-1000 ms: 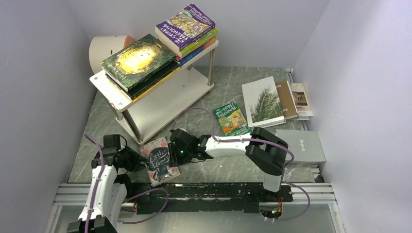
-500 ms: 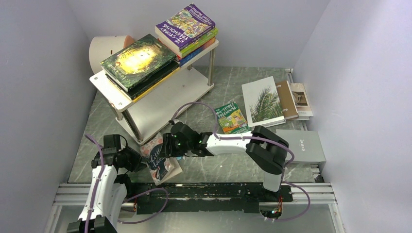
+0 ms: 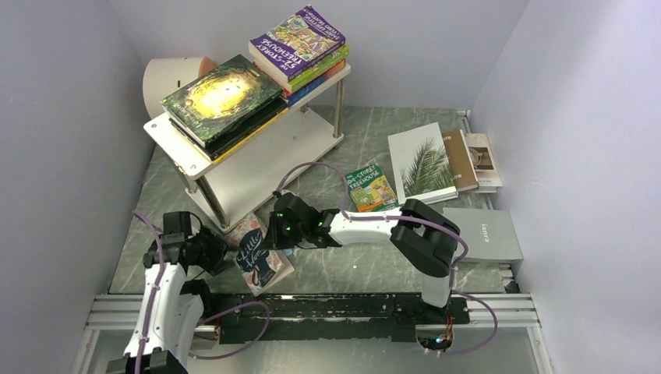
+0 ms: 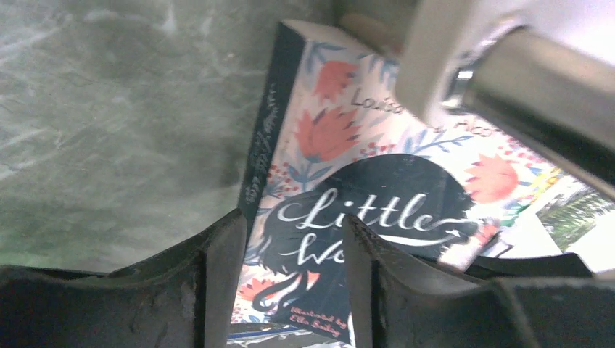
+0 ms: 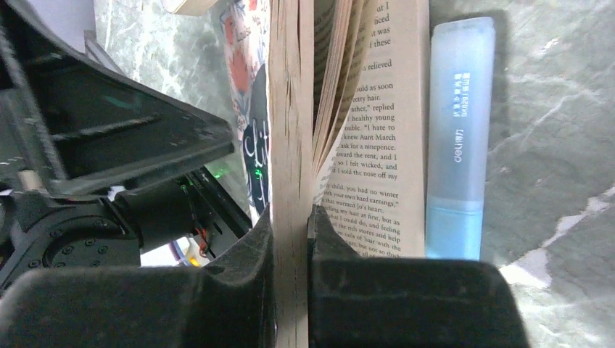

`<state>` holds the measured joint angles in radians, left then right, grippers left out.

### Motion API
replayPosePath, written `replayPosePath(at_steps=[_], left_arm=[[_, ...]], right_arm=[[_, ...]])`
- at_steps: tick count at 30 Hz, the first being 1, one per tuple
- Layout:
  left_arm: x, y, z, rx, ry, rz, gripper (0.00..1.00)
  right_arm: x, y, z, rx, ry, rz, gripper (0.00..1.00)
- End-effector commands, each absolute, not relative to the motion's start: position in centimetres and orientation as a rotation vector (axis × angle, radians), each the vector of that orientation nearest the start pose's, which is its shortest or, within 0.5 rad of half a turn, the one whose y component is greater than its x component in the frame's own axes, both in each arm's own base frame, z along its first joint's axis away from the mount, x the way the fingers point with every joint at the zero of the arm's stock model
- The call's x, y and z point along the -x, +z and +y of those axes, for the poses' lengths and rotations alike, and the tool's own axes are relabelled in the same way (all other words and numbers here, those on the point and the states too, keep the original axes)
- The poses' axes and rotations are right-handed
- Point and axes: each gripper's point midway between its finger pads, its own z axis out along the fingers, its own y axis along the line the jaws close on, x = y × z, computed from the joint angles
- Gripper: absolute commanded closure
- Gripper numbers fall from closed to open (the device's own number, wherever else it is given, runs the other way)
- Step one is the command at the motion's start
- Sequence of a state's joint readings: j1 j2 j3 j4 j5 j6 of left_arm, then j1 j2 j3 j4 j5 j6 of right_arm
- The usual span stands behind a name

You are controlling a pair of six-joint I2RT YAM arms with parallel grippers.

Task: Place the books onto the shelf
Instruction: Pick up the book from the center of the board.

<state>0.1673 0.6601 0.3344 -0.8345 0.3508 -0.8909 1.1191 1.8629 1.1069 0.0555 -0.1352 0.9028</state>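
The floral Little Women book (image 3: 256, 258) lies partly open on the table, between my two grippers. My right gripper (image 3: 274, 236) is shut on a thick block of its pages (image 5: 290, 130), while the other pages fan open beside it. My left gripper (image 3: 226, 254) is open at the book's left, and the cover (image 4: 377, 210) shows past its fingers (image 4: 221, 283). The white shelf (image 3: 261, 160) stands behind, with the green-gold book (image 3: 222, 95) and a Treehouse stack (image 3: 300, 43) on its top board. A green Treehouse book (image 3: 372, 189), a white palm book (image 3: 421, 162), a brown one (image 3: 461, 160) and a grey one (image 3: 483, 234) lie on the right.
A white cylinder with a peach end (image 3: 173, 74) stands behind the shelf. A small flat blue bar (image 5: 457, 138) lies on the table right beside the open pages. A shelf post (image 4: 537, 94) is close above the left gripper. Walls close in on three sides.
The book has gone from lying closed to lying partly open. My right gripper has shut on its pages and shifted forward. The left jaws have opened wider.
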Motion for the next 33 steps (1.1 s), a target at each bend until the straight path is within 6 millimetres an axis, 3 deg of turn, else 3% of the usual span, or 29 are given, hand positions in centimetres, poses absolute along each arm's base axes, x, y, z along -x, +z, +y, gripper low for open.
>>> replayPosePath(at_steps=[1,7,13,18,22,27,33], left_arm=[[-15.5,6.5,-6.2,1.25,-0.65,2.426,0.4],[-16.1,9.2,-4.3,1.209,-0.53,2.347,0.35],[-16.8,14.2,-0.1,1.191,-0.273,2.173,0.32],[-16.8,21.3,4.6,1.149,-0.013,1.961,0.3],[-17.2,27.6,6.3,1.059,0.055,1.836,0.3],[-18.4,36.4,5.4,0.845,-0.018,1.717,0.29],[-19.5,46.0,2.5,0.579,-0.16,1.6,0.28]], right_arm=[[-18.3,11.2,46.1,0.341,1.244,2.381,1.0],[-18.8,15.2,42.1,0.364,1.3,2.295,1.0],[-20.6,20.9,37.0,0.253,1.298,2.134,1.0],[-22.8,25.0,32.5,0.086,1.228,1.986,1.0],[-23.3,29.8,29.4,-0.007,1.192,1.812,1.0],[-23.3,36.4,27.2,-0.031,1.203,1.595,1.0],[-21.6,43.7,26.9,0.078,1.276,1.357,1.0]])
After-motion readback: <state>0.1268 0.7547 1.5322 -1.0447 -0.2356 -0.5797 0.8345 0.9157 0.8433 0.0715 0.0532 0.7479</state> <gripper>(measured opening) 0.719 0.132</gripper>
